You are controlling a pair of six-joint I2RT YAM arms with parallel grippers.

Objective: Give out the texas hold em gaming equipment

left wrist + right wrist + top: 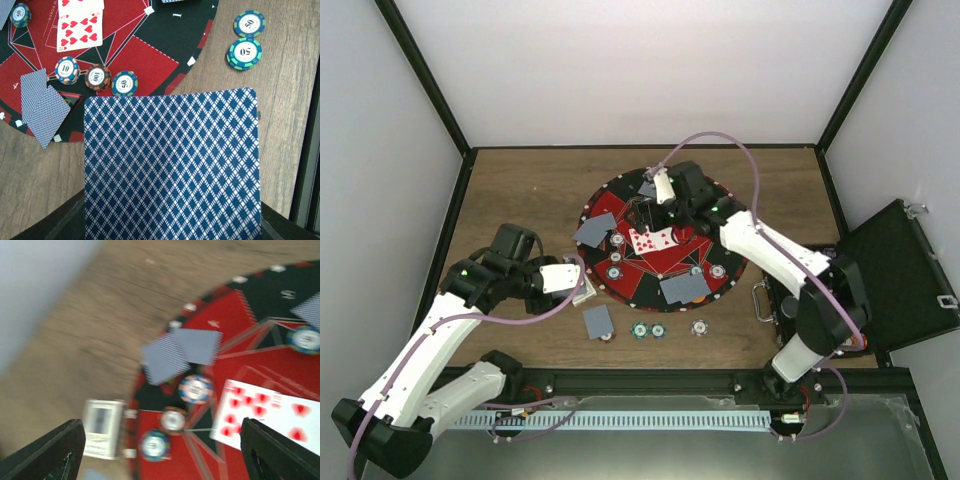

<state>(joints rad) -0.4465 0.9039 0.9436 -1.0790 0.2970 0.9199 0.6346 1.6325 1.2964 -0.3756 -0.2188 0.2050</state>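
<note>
A blue-diamond-backed playing card (pixel 172 167) fills the lower left wrist view, and my left gripper (pixel 579 284) is shut on it just off the mat's left rim. Its fingers show at the card's lower left and right edges. My right gripper (pixel 162 452) hangs open over the round red-and-black mat (pixel 715 205), with nothing between its dark fingers (pixel 50 450). Below it lie three chips (pixel 196 389) and face-up heart cards (pixel 265 412). Face-down card pairs lie on the mat (pixel 593 230) (pixel 685 288), and another card (pixel 598 320) lies on the wood. Two teal chips (pixel 244 53) sit off the mat.
An open black case (pixel 900 280) stands at the right edge of the table. A single chip (pixel 700 326) lies on the wood near the front. A blurred whitish block (pixel 102 435) shows beside the mat's rim. White walls close in the back and sides.
</note>
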